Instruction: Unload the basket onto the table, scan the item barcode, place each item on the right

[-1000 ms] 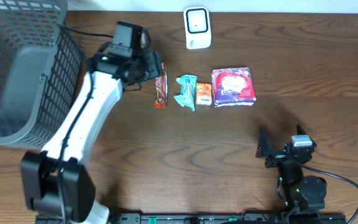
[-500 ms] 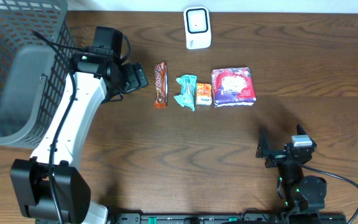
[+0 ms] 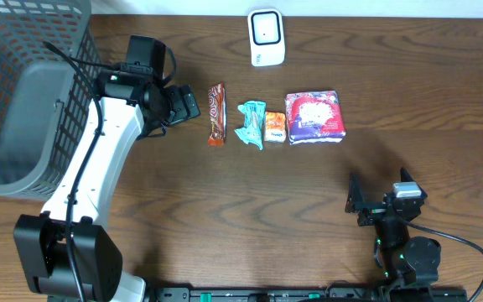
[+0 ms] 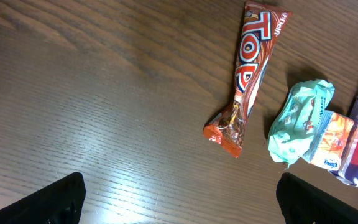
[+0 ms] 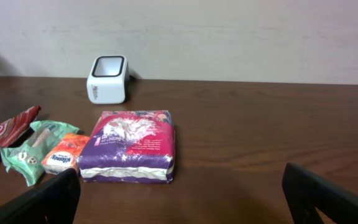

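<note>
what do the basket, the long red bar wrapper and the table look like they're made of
Basket: probably grey plastic, matte; moulded open grid walls.
Bar wrapper: glossy printed film, plastic or foil by the look; shiny highlights, crimped crinkled end.
Table: dark brown wood or wood-look laminate; streaky grain, slight sheen.

Grey mesh basket (image 3: 23, 33) on dark wooden table (image 3: 250, 210), far left.
</note>
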